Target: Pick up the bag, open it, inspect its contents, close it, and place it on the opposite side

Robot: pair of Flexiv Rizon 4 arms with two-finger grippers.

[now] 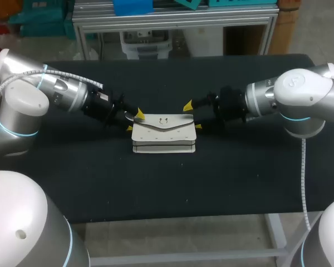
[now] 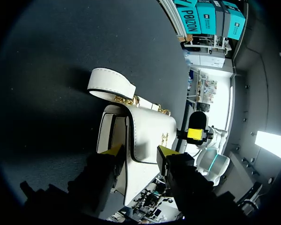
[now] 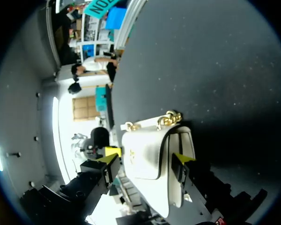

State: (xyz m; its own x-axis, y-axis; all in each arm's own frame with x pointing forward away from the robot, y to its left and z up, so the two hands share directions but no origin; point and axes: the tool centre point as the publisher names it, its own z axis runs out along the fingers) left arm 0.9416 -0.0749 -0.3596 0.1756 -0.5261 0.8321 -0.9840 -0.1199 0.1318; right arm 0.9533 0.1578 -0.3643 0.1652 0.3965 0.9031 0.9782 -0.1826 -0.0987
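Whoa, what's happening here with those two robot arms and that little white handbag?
Two robot arms are working on a white bag that lies flat on the black table, with its flap closed. The left gripper sits at one end of it and the right gripper at the other, each with open fingers either side of that end. The bag is not yet lifted or opened.
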